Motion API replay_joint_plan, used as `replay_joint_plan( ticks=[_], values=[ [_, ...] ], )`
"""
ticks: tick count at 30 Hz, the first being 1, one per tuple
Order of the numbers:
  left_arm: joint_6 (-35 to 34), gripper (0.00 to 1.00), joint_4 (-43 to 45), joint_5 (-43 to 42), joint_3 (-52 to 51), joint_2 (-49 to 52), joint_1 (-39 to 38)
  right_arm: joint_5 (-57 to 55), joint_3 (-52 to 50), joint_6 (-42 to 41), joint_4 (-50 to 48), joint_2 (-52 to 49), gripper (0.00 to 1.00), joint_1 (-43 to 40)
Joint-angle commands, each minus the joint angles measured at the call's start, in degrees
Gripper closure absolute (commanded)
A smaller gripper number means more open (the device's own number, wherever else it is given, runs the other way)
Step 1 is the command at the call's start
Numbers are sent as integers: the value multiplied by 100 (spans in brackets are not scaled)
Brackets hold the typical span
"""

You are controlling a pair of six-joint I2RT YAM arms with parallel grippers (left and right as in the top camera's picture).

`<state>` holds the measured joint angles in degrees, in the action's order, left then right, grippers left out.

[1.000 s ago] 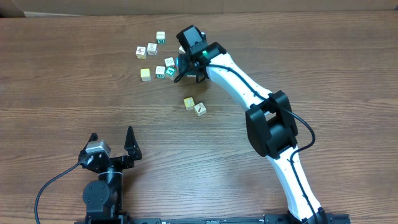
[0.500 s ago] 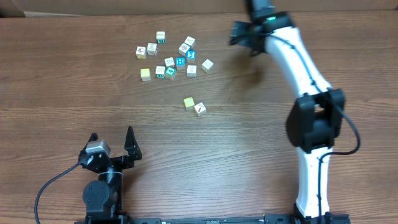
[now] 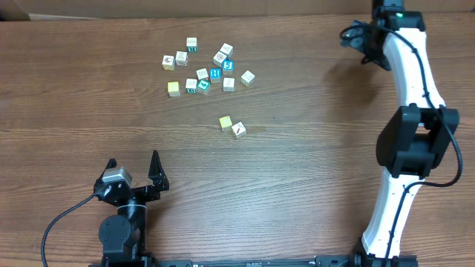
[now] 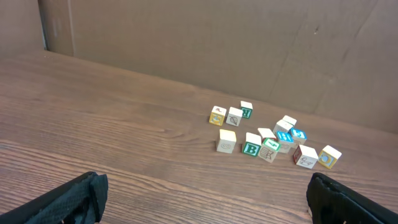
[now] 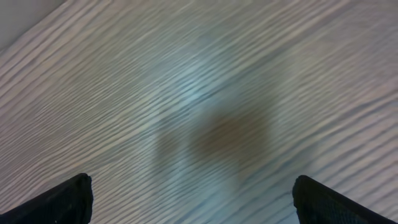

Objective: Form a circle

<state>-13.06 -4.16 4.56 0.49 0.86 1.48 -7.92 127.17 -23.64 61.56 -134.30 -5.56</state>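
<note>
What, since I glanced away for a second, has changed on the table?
The right arm swung from above the big cube cluster away to the far right side. The right pincer now stands open with nothing in it. Several cubes that it had covered are in view again. The left pincer, open, and the yellow and white cube pair stayed as they were.

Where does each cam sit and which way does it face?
Overhead: above the table, straight down; both arms, left gripper near, right gripper far right.
Left wrist: low, facing across to the block cluster; own fingertips in bottom corners.
Right wrist: facing blurred bare wood; own fingertips in corners.
Shared: overhead and left wrist see the cluster.
</note>
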Motion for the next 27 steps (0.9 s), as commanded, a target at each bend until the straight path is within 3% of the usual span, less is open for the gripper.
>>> replay_joint_plan(
  ticks=[1,27],
  values=[
    [127,0,7,-9,-17,-57,-28,-42,72,4,-15,142,0,-175],
    [129,1,7,-9,-17,-57,-28,-42,72,4,-15,142,0,-319]
  ],
)
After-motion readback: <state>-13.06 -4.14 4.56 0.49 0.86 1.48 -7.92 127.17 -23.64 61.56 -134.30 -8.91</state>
